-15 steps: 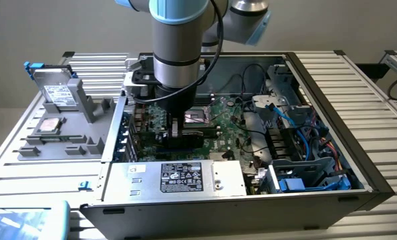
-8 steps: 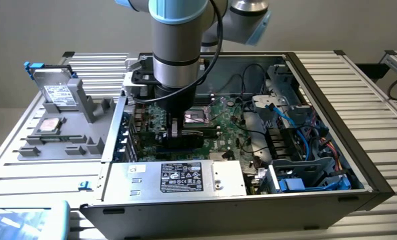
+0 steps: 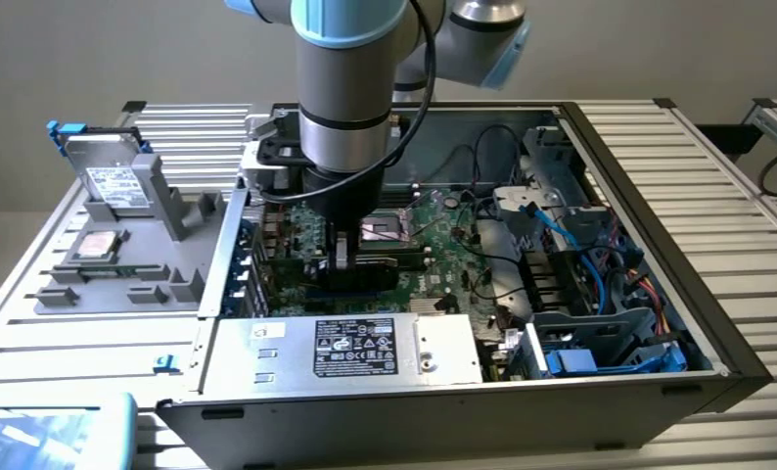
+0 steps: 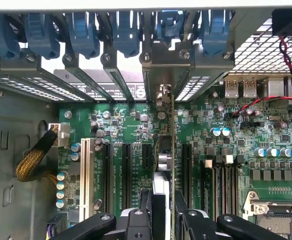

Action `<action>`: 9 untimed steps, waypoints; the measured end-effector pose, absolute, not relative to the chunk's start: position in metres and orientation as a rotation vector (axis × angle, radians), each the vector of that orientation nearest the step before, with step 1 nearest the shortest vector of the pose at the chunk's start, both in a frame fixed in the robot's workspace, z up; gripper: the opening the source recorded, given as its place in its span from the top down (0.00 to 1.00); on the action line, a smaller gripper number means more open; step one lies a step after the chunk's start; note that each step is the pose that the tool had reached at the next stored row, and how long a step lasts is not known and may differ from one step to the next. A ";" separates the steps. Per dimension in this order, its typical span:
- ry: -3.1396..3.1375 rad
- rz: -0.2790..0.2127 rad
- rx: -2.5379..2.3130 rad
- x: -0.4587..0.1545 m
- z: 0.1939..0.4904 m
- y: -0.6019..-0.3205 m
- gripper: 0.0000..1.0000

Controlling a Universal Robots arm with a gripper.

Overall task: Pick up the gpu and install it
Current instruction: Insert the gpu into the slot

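**Green card held edge-on over the motherboard**

I see my gripper (image 4: 162, 212) closed on the gpu (image 4: 172, 150), its fingers (image 4: 145, 205) pinching the thin card from both sides. The card stands upright inside the open computer case (image 3: 650, 284), right above the black expansion slots (image 4: 126, 170) of the motherboard (image 4: 121, 125), its silver bracket (image 4: 161, 70) against the rear slot openings. Blue retention clips (image 4: 126, 30) line that rear wall. Whether it is seated, I cannot tell.
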State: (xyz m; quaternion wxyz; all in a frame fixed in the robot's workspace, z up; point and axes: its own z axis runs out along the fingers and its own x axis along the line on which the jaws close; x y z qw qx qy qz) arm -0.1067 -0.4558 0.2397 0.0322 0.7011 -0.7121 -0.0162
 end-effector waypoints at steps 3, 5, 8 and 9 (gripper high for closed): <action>-2.193 -0.050 2.159 -0.107 0.239 -0.456 0.72; -2.193 -0.050 2.159 -0.107 0.239 -0.456 0.72; -2.193 -0.050 2.159 -0.107 0.239 -0.456 0.72; -2.193 -0.050 2.159 -0.107 0.238 -0.456 0.72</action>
